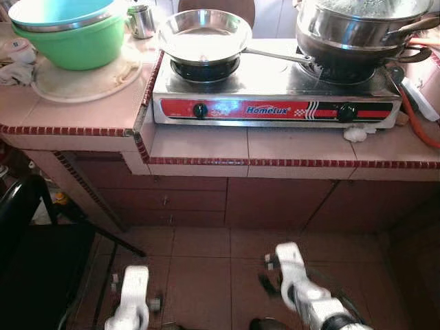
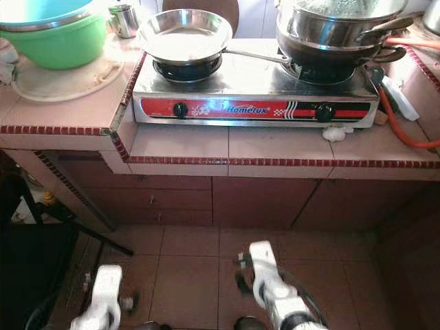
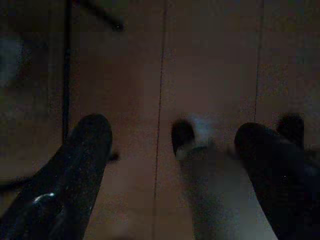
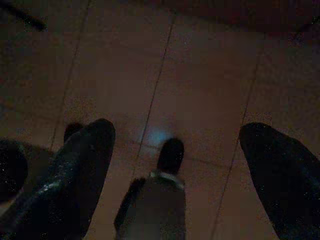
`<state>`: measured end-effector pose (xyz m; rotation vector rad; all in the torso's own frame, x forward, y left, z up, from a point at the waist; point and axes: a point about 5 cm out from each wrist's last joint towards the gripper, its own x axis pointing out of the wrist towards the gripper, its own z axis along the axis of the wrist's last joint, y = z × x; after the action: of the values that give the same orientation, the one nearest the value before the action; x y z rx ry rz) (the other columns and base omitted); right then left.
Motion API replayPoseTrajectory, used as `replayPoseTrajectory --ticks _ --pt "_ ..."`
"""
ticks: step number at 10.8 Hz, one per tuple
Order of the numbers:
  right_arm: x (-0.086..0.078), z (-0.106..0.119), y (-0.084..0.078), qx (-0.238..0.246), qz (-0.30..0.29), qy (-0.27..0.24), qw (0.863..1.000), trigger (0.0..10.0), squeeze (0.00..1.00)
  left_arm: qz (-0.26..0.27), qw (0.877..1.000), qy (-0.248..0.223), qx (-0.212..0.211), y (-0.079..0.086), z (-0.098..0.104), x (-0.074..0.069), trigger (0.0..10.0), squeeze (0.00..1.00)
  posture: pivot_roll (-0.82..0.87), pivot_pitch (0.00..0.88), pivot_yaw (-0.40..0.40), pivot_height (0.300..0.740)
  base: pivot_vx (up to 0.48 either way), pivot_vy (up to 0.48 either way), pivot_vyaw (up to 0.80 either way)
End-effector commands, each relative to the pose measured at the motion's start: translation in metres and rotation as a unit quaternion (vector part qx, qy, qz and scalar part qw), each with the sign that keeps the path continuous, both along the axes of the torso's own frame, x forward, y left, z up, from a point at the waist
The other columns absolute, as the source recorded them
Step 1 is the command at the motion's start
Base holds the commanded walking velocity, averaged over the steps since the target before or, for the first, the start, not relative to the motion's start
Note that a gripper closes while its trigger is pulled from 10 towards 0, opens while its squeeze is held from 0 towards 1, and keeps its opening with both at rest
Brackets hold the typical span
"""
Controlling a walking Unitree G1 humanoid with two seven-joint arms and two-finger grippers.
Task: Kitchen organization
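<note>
Broadly, in the left eye view the tiled surface [image 1: 199, 141] is running across the upper half of the frame, carrying a two-burner stove [image 1: 275, 103] at centre; an empty steel pan [image 1: 204, 34] is sitting on its left burner and a stack of lidded steel pots [image 1: 364, 27] on its right one, while a green basin [image 1: 72, 41] with a blue bowl [image 1: 58, 12] nested in it is resting on a round tray [image 1: 82, 79] at upper left, a small steel cup [image 1: 142, 20] just beside it. Both arms are hanging low at the bottom edge over the floor tiles [image 1: 206, 261], holding nothing. The right eye view is showing the same layout, with an orange hose [image 2: 402, 130] curling at the far right and a white scrap [image 2: 335, 134] lying below the stove's front. In the left wrist view, dim, the left end effector [image 3: 170, 165] is pointing at the floor with its fingers spread wide and empty. In the right wrist view the right end effector [image 4: 177, 165] is likewise gaping wide and carrying nothing. As for progress, the cookware is standing orderly enough, but whether tidying is ending or only starting, I cannot tell.
</note>
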<state>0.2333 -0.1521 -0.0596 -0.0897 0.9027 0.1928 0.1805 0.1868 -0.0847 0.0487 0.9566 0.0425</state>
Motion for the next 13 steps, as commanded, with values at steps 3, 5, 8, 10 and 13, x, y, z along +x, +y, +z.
replayPoseTrajectory --ticks 3,5,8,10,13 --pt "-0.02 -0.012 -0.01 -0.005 -0.015 0.045 0.999 10.0 0.0 -0.005 0.999 0.04 0.009 0.008 -0.009 -0.021 10.0 0.0 -0.03 0.141 0.027 0.74 0.0 0.0 0.0" --pt "-0.024 -0.014 -0.009 -0.008 0.001 0.053 0.999 10.0 0.0 -0.024 0.999 0.029 0.025 0.01 -0.007 -0.017 10.0 0.0 -0.04 0.138 0.038 0.74 0.0 0.0 0.0" --pt "-0.024 -0.015 -0.006 -0.002 0.0 0.05 0.999 10.0 0.0 -0.025 0.999 0.022 0.042 0.015 -0.004 -0.013 10.0 0.0 -0.04 0.137 0.044 0.74 0.0 0.0 0.0" --pt "-0.025 -0.015 -0.006 -0.002 0.0 0.05 0.999 10.0 0.0 -0.028 0.998 0.024 0.046 0.017 -0.004 -0.013 10.0 0.0 -0.04 0.131 0.047 0.74 0.0 0.0 0.0" --pt "-0.025 -0.015 -0.006 -0.003 0.002 0.051 0.999 10.0 0.0 -0.031 0.998 0.029 0.05 0.019 -0.005 -0.016 10.0 0.0 -0.04 0.131 0.046 0.74 0.0 0.0 0.0"
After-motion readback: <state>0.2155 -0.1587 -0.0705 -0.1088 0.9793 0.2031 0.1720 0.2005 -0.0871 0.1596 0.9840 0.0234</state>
